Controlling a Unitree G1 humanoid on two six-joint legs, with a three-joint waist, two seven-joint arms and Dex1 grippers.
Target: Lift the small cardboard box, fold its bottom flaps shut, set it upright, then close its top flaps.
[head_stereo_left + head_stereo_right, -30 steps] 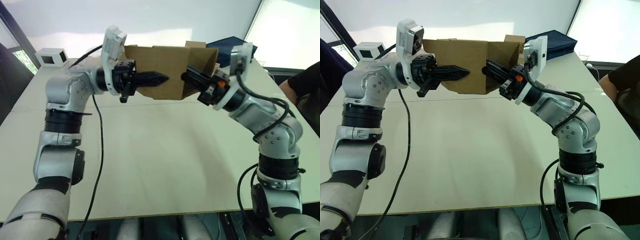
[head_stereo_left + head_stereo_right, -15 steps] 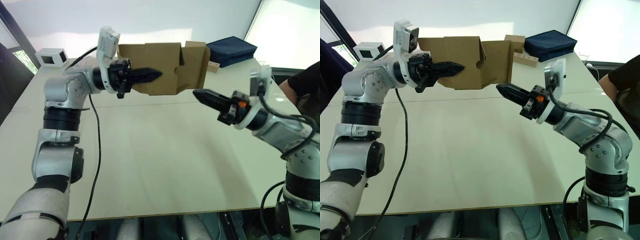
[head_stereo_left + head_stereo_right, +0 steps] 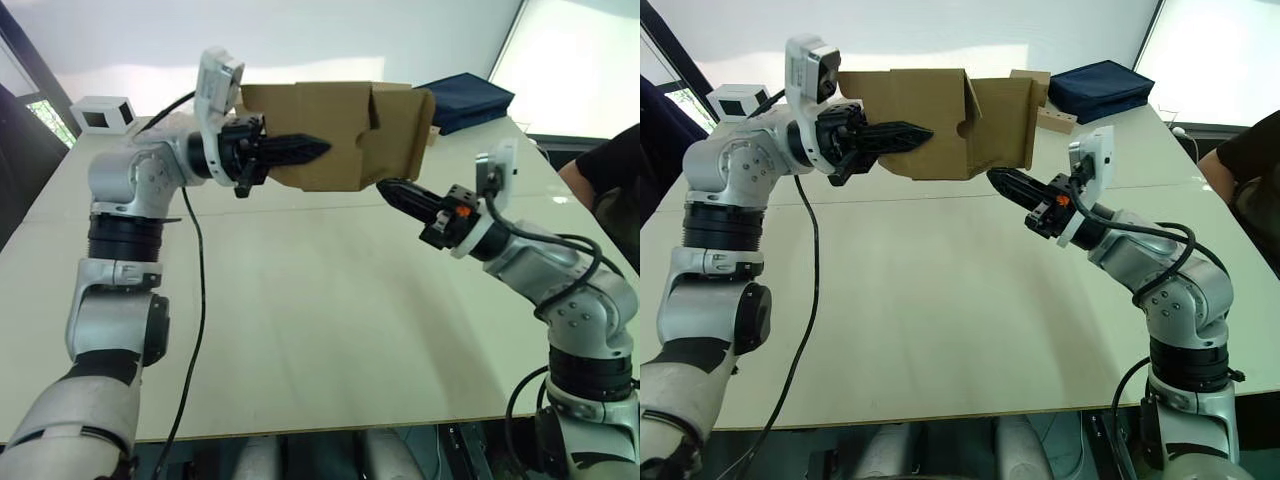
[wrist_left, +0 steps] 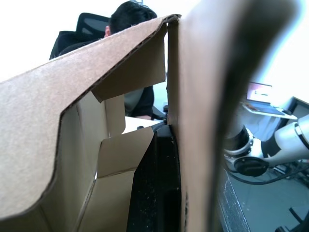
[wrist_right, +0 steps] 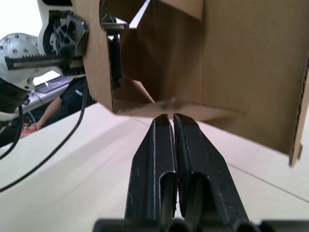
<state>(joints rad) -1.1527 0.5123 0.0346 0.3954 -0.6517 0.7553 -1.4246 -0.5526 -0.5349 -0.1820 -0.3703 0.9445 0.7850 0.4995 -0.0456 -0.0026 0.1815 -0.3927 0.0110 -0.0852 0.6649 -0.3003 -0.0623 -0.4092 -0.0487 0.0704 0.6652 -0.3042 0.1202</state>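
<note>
White box with a dark window (image 3: 100, 113) sitting at the far left corner of the bench (image 3: 330, 330). Left hand (image 3: 300, 152) holding the small cardboard box (image 3: 325, 135) up in the air above the far part of the bench, fingers clamped on one side wall. Box open, one flap (image 3: 407, 130) hanging out at its right end. Right hand (image 3: 392, 191) pointing left just under the box's lower right edge, fingers pressed together, gripping nothing. Dark blue bag (image 3: 465, 100) lying far right. A person's dark sleeve (image 3: 612, 165) showing at the right edge.
</note>
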